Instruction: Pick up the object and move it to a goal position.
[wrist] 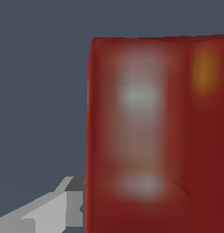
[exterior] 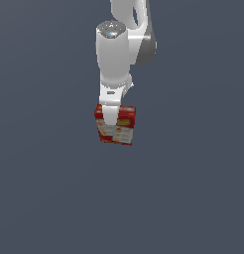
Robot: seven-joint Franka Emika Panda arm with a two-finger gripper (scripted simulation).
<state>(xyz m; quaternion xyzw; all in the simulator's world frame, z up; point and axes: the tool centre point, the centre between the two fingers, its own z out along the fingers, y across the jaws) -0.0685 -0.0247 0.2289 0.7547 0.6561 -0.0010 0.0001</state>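
The arm [exterior: 116,49] at upper centre is glossy white with rounded cylindrical links, a grey-shaded joint, and a narrower white end effector [exterior: 110,116] beneath.

White arm [exterior: 116,49] vertical, wrist down; fingers [exterior: 110,115] clamped on carton [exterior: 121,126].

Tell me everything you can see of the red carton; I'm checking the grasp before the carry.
The red carton is a small rectangular box, cardboard by its look, its face printed with white and yellow label panels. In the exterior view it stands roughly upright, slightly tilted. The gripper comes down over its upper edge, one finger lying across the face. In the wrist view the carton fills most of the picture, blurred, with a grey finger against its side. Whether it rests on the surface cannot be told.
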